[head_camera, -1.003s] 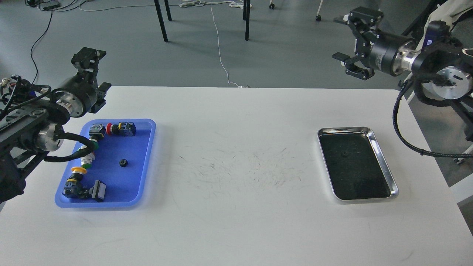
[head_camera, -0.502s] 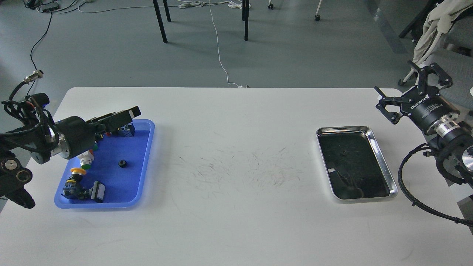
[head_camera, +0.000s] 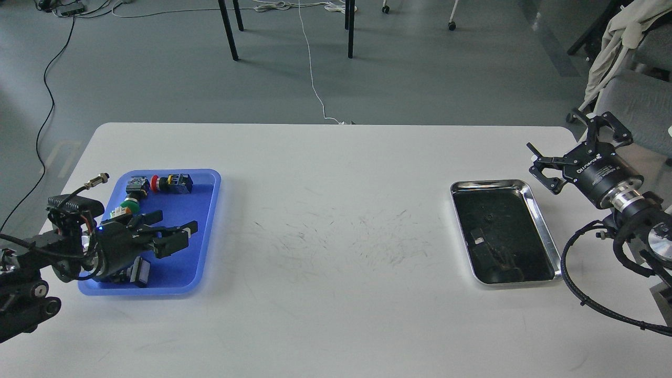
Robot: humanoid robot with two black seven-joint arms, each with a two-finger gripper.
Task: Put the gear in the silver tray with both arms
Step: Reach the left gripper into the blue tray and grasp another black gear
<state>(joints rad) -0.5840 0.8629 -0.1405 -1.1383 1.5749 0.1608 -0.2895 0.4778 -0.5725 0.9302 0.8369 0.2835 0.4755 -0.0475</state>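
Observation:
The silver tray (head_camera: 542, 227) lies at the right of the white table, its dark bottom bare apart from reflections. The small black gear does not show; my left gripper (head_camera: 167, 232) hangs low over the middle of the blue tray (head_camera: 209, 210) and covers the spot where the gear lay. Its fingers look spread and nothing shows between them. My right gripper (head_camera: 571, 149) is open and empty, hovering just beyond the silver tray's far right corner.
The blue tray holds several push-button switches, among them a red one (head_camera: 157, 183) and a green one (head_camera: 128, 206), along its left and back sides. A grey chair with cloth (head_camera: 625, 79) stands right of the table. Chair legs and cables are on the floor behind.
My left gripper has dropped and moved toward me, from the blue tray's back left to low over its middle, covering the gear. My right gripper came down from high up to the silver tray's far corner.

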